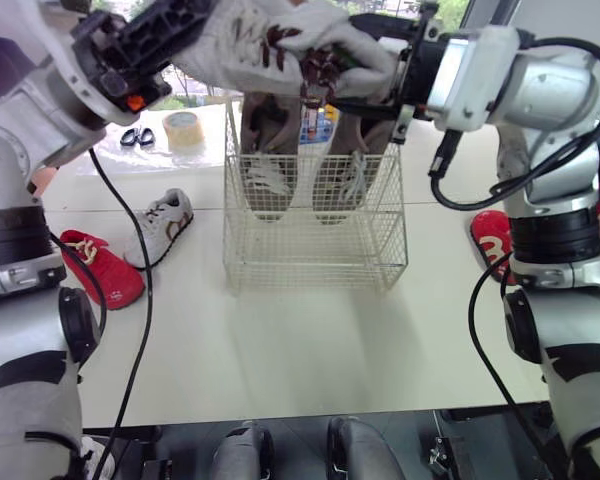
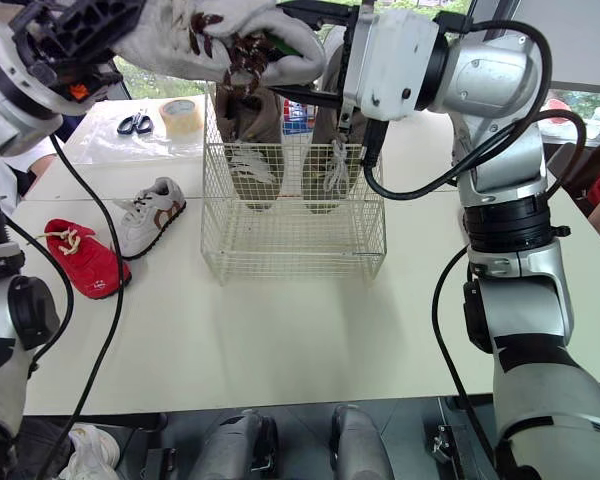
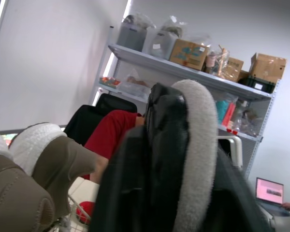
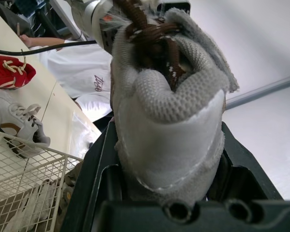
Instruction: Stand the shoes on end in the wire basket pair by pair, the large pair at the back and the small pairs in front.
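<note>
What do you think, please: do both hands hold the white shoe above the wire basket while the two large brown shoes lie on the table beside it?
Not quite: the large brown shoes stand on end inside the wire basket, at its back, as the left eye view shows. The left hand and right hand do hold the white shoe above it.

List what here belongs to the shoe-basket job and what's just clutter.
Job:
- wire basket
- brown pair, on end at its back
- held shoe, above the basket
- white sneaker, lying flat
- left red shoe
- right red shoe

Lying about:
- scissors
- tape roll
</note>
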